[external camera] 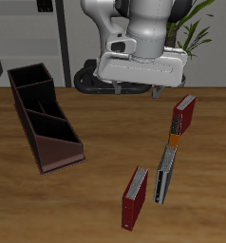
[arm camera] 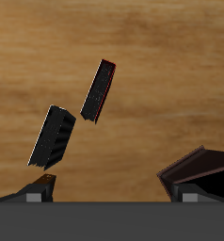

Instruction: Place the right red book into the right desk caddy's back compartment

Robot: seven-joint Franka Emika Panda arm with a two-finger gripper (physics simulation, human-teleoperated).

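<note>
The right red book (external camera: pixel 135 197) stands on edge near the table's front edge, dark red with a pale page edge; the wrist view shows it as a slim dark slab (arm camera: pixel 99 90). The right desk caddy (external camera: pixel 44 119) is a long maroon-brown organiser with three sections, and its back compartment (external camera: pixel 31 76) is the squarish one at the tall far end. Only the low end of the caddy (arm camera: pixel 197 168) reaches into the wrist view. My gripper (external camera: pixel 136 93) hangs high over the table's middle, well back from the book. It is open and empty, with its fingertips (arm camera: pixel 34 193) spread wide.
A grey-black book (external camera: pixel 164 173) (arm camera: pixel 53 136) stands right beside the dark red one. A shorter, brighter red book with something orange in front of it sits farther back; the orange tip (arm camera: pixel 48 177) peeks past a finger. A plant (external camera: pixel 196 33) stands behind the table.
</note>
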